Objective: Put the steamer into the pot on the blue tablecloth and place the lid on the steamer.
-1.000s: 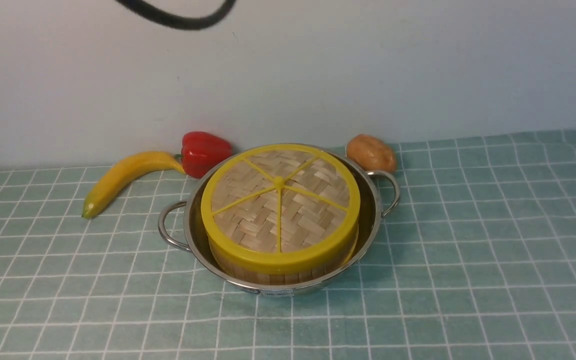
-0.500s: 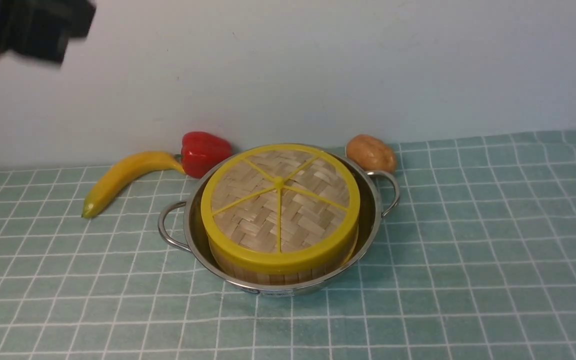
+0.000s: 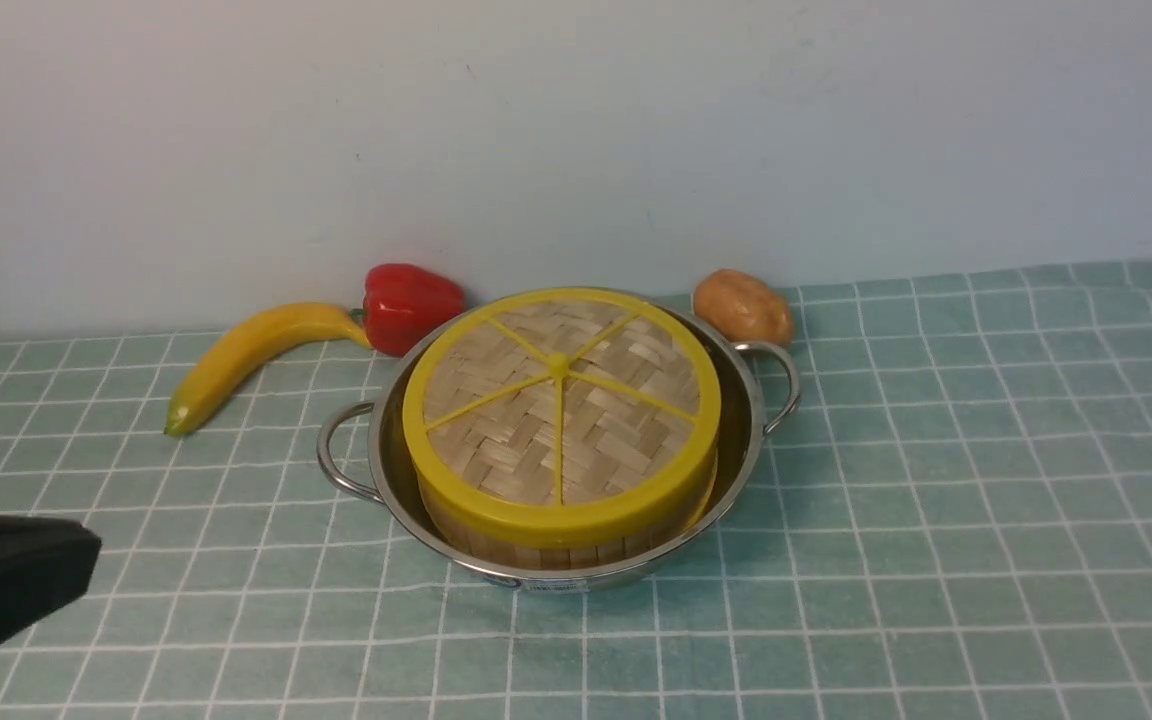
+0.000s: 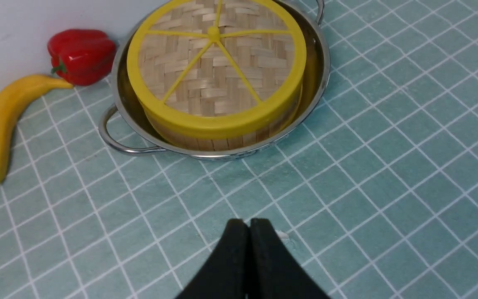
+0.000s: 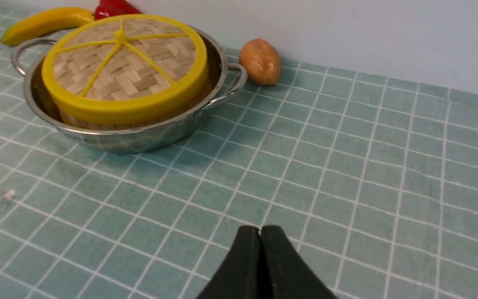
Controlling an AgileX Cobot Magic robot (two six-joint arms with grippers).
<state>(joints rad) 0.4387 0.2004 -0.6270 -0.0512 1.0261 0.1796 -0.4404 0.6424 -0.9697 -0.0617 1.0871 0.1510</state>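
Note:
The shiny steel pot (image 3: pixel 742 425) stands on the blue tablecloth (image 3: pixel 936 500) near the back wall. The bamboo steamer (image 3: pixel 556 553) sits inside it, and the woven lid (image 3: pixel 556 400) with yellow spokes lies flat on top of the steamer. My left gripper (image 4: pixel 249 222) is shut and empty, over bare cloth in front of the pot and to its left; its dark body shows at the lower left of the front view (image 3: pixel 86 560). My right gripper (image 5: pixel 259 229) is also shut and empty, over the cloth on the near right of the pot, and is out of the front view.
A yellow banana (image 3: pixel 246 355) and a red pepper (image 3: pixel 411 305) lie behind the pot on the left, against the pale wall. A brown potato (image 3: pixel 742 305) sits by the pot's right handle. A small white speck (image 5: pixel 7 193) lies on the cloth.
A dark part of the left arm dropped from the top left of the front view to the lower left corner. Pot, steamer and lid have not moved.

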